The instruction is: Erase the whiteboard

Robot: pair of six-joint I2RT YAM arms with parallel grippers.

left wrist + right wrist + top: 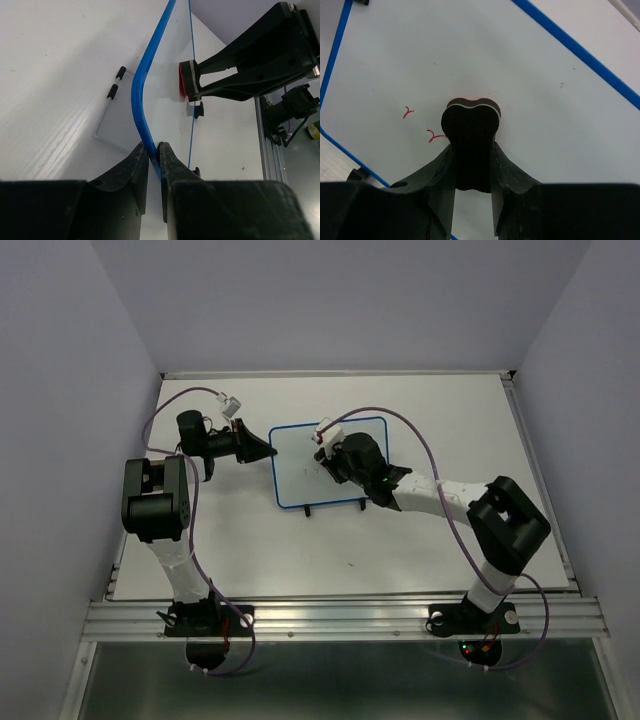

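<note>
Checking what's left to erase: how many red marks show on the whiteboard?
2. One red mark lies left of the eraser, the other closer, at its lower left edge. More may hide under the eraser.

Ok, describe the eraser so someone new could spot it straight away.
On the white table, near the middle, is the blue-framed whiteboard. The right claw presses a small dark pad against its surface: the eraser. Unlike the all-black claw, it has a thin white line and red edge, just beside two red marks.
</note>
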